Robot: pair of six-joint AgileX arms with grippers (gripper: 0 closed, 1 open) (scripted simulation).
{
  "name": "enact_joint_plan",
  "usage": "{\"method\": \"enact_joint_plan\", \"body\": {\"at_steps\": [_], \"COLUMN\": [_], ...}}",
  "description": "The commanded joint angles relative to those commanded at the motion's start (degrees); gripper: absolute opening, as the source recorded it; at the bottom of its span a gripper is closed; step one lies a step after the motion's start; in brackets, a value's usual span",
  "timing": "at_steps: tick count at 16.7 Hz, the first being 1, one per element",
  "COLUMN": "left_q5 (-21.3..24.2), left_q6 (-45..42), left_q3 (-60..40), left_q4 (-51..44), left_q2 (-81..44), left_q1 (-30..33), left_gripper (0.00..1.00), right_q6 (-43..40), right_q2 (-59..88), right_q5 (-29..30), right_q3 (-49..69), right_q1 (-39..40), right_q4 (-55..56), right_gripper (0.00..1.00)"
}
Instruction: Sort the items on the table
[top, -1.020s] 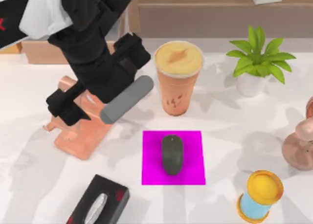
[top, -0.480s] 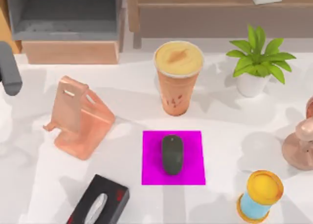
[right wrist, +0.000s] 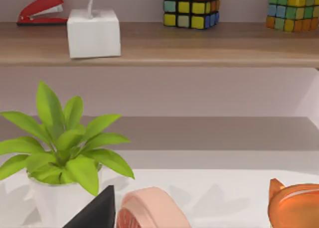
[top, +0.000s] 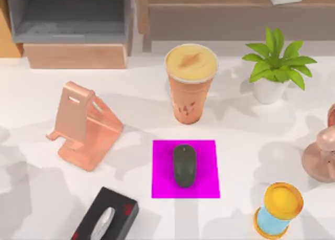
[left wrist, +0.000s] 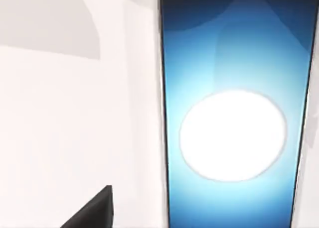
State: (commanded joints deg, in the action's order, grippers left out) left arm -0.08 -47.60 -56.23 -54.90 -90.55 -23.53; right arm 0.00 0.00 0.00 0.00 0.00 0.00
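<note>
A dark grey oval mouse (top: 184, 165) lies on a small magenta mat (top: 162, 190) near the middle of the white table (top: 251, 135). Behind the mat stands the tall orange cup of foamy coffee (top: 191, 83), upright. In the left wrist view the smartphone (left wrist: 234, 133) is very close, its blue-white screen glowing, lying against a white surface. A black part of my left gripper (left wrist: 94, 210) shows beside the phone, apart from it. A black part of my right gripper (right wrist: 94, 210) shows in the right wrist view, facing the plant (right wrist: 65, 138).
A rose-gold phone stand (top: 84, 127) sits left of the mat. A black tissue box (top: 104, 219) is at the front left. A potted plant (top: 275, 67), a copper-coloured object (top: 322, 156) and a yellow-and-blue cylinder (top: 280, 208) line the right side. Shelves run along the back.
My left arm, which hung over the phone stand a second ago, has drawn off to the left and left the top view. Mouse and cup have not moved.
</note>
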Motion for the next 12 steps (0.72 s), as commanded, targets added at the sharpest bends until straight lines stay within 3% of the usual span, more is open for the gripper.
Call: {"method": "enact_joint_plan", "body": {"at_steps": [8,12], "left_q5": [0.0,0.1], "left_q6": [1.0,0.9], "left_q3": [1.1,5.3], "left_q4": [1.0,9.3], "left_q2": [-0.6,-4.5], "left_q1": [-0.9,-1.0], "left_gripper": [1.00,1.00], "right_q6": [0.0,0.0], "right_q2": [0.0,0.0], "right_q5": [0.0,0.0], "right_q3": [0.0,0.0], "right_q1": [0.0,0.0], "right_q4": [0.0,0.0], "right_gripper": [1.00,1.00]}}
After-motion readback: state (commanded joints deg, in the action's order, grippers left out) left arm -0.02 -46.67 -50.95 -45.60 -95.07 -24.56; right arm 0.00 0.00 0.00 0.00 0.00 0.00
